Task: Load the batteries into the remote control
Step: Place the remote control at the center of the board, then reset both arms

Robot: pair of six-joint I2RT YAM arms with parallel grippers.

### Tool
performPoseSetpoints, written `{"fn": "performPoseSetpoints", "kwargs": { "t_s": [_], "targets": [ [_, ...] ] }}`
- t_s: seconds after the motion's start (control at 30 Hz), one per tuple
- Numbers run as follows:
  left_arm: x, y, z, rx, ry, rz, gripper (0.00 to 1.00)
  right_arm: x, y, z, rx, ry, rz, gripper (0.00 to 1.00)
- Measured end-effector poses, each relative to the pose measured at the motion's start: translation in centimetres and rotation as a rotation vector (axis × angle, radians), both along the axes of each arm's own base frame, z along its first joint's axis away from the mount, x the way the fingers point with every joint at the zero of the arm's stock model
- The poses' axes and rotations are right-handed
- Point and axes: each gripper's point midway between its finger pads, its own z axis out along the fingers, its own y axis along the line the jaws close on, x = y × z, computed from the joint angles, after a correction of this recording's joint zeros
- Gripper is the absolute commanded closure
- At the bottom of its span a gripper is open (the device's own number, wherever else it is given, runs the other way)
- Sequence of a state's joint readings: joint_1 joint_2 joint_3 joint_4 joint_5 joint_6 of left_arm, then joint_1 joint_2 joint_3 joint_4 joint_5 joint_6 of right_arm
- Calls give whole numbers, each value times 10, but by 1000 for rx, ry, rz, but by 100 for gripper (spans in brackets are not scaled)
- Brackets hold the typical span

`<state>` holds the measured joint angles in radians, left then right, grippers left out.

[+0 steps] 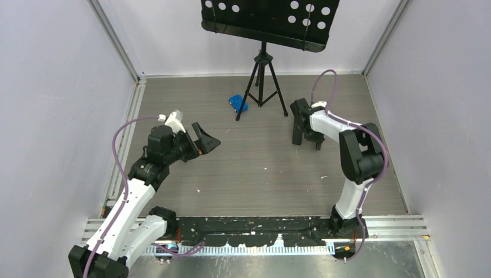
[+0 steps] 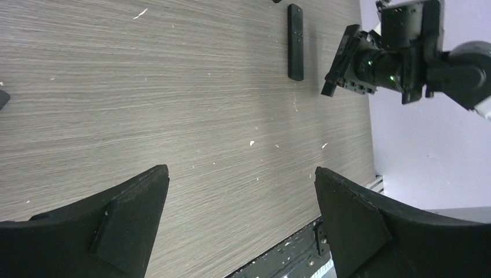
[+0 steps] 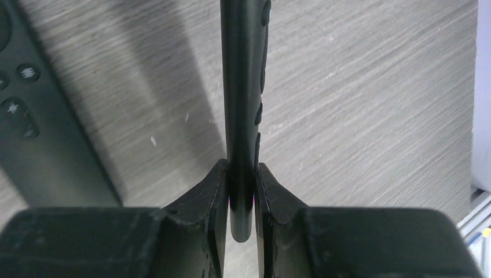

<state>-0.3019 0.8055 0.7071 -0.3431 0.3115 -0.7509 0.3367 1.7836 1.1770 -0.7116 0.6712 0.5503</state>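
Gripping the remote control (image 3: pixel 243 87) by one end, the right claw (image 3: pixel 240 174) has both fingers (image 3: pixel 214 194) pressed flat against its two broad faces. Seen edge-on from the wrist, the remote is a thin, matte-black bar with a rounded end, and a row of low bumps stands out of one face. It is held over the far right part of the table (image 1: pixel 260 174), on edge and pointing away from the claw. Whether its far end touches the surface cannot be told. Just beside it a second remote (image 3: pixel 35 116), black with pale button marks, lies flat on the table, face up. Left claw (image 2: pixel 241 174): released, fingers spread wide with nothing between them, hovering over the left half of the table, well apart from both remotes.

Surface: a grey, wood-grained board dotted with small white specks. A small blue object (image 1: pixel 237 103) lies toward the far edge, beside one leg of a black tripod music stand (image 1: pixel 263 75), whose perforated tray overhangs the back of the table. Plain pale walls (image 1: pixel 52 87) close in the left, right and far sides, with metal rails (image 1: pixel 118 46) in the corners. A black strip (image 1: pixel 249 223) runs along the near edge between the two arm bases.
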Motion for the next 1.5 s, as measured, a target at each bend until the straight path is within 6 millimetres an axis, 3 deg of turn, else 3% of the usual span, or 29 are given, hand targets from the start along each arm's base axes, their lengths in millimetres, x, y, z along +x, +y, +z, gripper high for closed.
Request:
{"fn": "performPoseSetpoints", "kwargs": {
  "t_s": [0.2,0.47,0.67,0.87,0.97,1.03,1.07,1.17,1.37,1.5],
  "targets": [
    [-1,7,1,45,-5,12,0,16,-9,-22,-62,88,26,97],
    [0,7,-4,62,10,6,0,29,-4,-30,-64,117,58,63],
    [-2,6,-10,69,40,-1,0,30,0,-25,-34,106,69,46],
    [-1,9,2,86,55,10,0,21,19,-4,117,35,99,42],
    [-2,12,11,107,58,14,0,10,23,29,191,-65,110,38],
    [-4,16,17,128,58,22,0,0,25,56,237,-145,116,20],
    [-5,18,20,139,58,28,0,-6,25,73,264,-195,120,16],
    [-9,27,32,180,45,50,0,-28,25,125,339,-354,143,15],
    [-32,50,74,242,-63,88,0,-101,2,255,444,-761,183,14],
    [-52,62,113,265,-177,96,0,-154,-22,315,459,-971,190,13]
  ]
}}
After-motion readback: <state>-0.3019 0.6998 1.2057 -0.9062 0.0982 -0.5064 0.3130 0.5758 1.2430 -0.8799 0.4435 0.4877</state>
